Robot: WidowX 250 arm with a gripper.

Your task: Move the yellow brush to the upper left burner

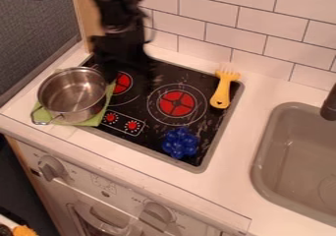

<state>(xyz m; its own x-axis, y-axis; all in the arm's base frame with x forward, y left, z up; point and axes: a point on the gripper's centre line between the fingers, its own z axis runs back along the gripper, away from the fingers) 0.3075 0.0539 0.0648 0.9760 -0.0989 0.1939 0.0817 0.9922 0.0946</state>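
Whether the jaws are open or closed I cannot tell; the black gripper, blurred, hangs over the stove's far left part, by the red far left burner; well to its right, the yellow brush lies at the cooktop's far right edge, long axis near to far, pale bristles toward the tiled wall; the pot on green cloth crowds that burner's left; blue toy grapes sit near right; the brush's handle is broad, rounded

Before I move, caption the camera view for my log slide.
Black arm over the stovetop's back left; yellow brush at back right, blue cluster at front, metal pot on green cloth.
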